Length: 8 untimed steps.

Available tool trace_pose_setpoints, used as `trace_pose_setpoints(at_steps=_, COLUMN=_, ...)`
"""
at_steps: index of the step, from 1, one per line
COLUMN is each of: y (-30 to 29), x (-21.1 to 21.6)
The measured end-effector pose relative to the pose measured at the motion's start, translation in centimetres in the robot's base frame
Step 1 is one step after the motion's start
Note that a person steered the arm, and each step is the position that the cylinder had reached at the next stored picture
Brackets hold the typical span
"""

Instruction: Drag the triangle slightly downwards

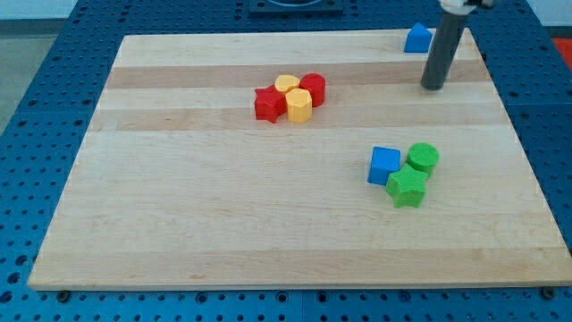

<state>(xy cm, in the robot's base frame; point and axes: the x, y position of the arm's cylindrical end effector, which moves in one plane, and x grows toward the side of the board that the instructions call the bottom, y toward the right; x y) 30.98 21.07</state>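
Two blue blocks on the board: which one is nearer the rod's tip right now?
The blue triangle block at the view's top right edge. My tip sits just below and right of it, apart. The other, the blue cube, lies lower, beside the green blocks.

The robot's visible body was a straight, round rod [441, 54], dark grey to near black, with a smooth matte surface and a faint lighter sheen running along its length. At the top edge of the view it met a pale, whitish collar [461, 4], only partly in frame. Its tip [433, 88] was cut flat and blunt, the same width and colour as the shaft.
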Motion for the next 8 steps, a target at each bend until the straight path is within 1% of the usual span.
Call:
trace_pose_setpoints(at_steps=2, y=5.7, x=-5.3)
trace_pose_setpoints(at_steps=3, y=5.8, x=-9.9)
trace_pose_setpoints(at_steps=4, y=4.7, x=-11.8)
trace_pose_setpoints(at_steps=5, y=2.2, x=-11.9)
trace_pose_setpoints(at_steps=6, y=-1.6, x=-11.8)
trace_pose_setpoints(at_steps=7, y=-2.9, x=-11.3)
trace_pose_setpoints(at_steps=8, y=-3.2, x=-9.9)
